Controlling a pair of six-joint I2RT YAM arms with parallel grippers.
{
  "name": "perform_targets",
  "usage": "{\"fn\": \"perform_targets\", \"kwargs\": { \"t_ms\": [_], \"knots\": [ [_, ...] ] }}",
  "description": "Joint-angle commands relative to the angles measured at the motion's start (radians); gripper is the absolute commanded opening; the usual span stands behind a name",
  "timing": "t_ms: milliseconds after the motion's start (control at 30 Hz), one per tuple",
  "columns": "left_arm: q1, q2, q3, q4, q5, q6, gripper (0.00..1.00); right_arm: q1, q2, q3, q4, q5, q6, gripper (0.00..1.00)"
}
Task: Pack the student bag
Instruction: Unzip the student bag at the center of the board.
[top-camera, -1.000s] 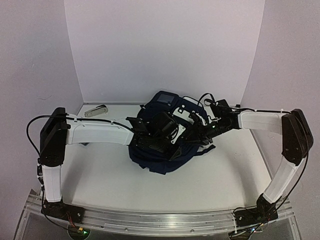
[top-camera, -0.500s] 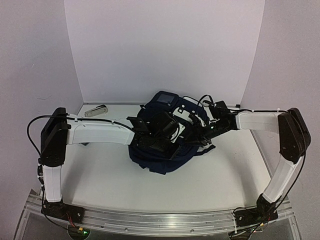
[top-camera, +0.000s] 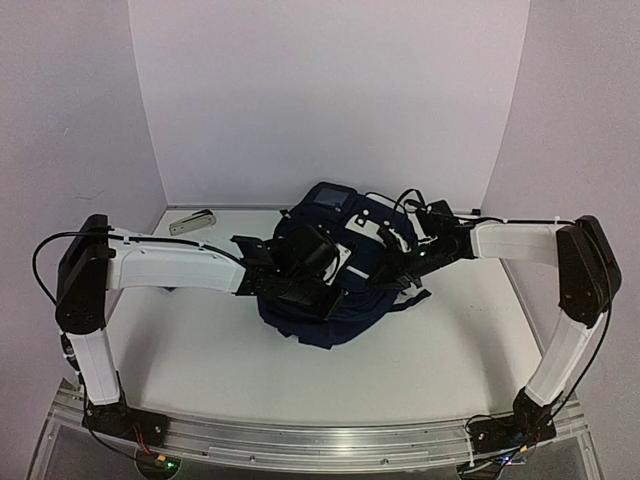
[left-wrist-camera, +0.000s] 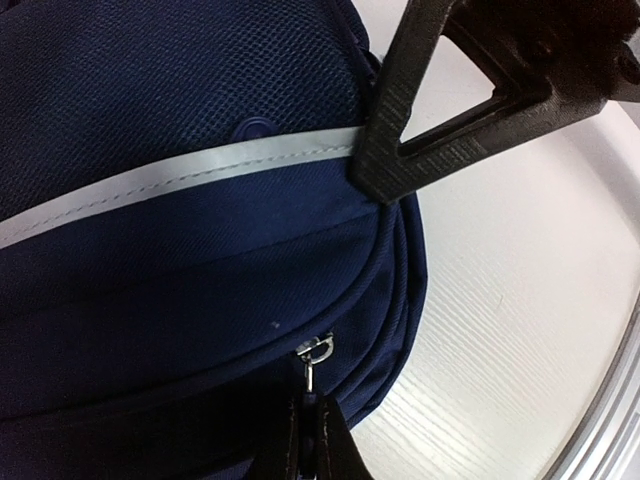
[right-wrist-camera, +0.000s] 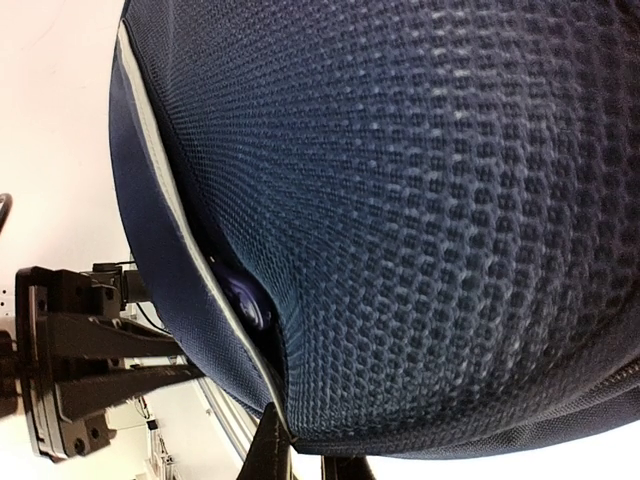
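Left fingers (left-wrist-camera: 330, 455) are pinched tight on the zip pull (left-wrist-camera: 314, 350) near the front of the bag (top-camera: 312, 325). Right fingers (right-wrist-camera: 275, 455) are pinched tight on the bag's cloth by a pale strip (left-wrist-camera: 200, 170) on its right side. One bag lies in the middle of the table (top-camera: 200, 350) between two arms, and one small grey thing (top-camera: 191, 221) lies well apart at the back left.

student bag (top-camera: 325, 312): middle covered by both wrists from above; cut off by the frame edges in both wrist views.
left claw (left-wrist-camera: 312, 432): only the tips show; whether they pinch the zip pull (left-wrist-camera: 313, 352) is unclear.
right claw (right-wrist-camera: 305, 462): only the tips show, contact hidden under fabric.
grey object (top-camera: 192, 221), far left of desk (top-camera: 200, 345): too small to identify.
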Motion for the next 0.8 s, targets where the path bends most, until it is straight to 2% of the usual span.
{"fn": "perform_targets", "kwargs": {
  "t_ms": [0,400,467,533,567,667,767],
  "knots": [
    [0.012,-0.108,-0.048,-0.063,-0.065,-0.044,0.00,-0.050,-0.058,0.018,-0.005,0.138,-0.049,0.00],
    [0.168,-0.308,-0.226,0.022,-0.095,-0.019,0.00,-0.120,-0.135,0.021,-0.132,0.220,-0.174,0.00],
    [0.169,-0.331,-0.247,0.050,-0.053,0.004,0.00,-0.122,-0.149,0.035,-0.159,0.240,-0.219,0.00],
    [0.169,-0.329,-0.251,0.076,0.033,0.023,0.00,-0.122,-0.157,0.072,-0.206,0.193,-0.295,0.03],
    [0.168,-0.324,-0.252,0.087,0.075,0.031,0.00,-0.119,-0.159,0.097,-0.242,0.157,-0.342,0.08],
    [0.166,-0.298,-0.249,0.113,0.154,0.025,0.00,-0.085,-0.162,0.187,-0.379,0.117,-0.489,0.39],
    [0.167,-0.289,-0.247,0.140,0.186,0.013,0.00,-0.028,-0.196,0.228,-0.407,0.187,-0.566,0.53]
  ]
}}
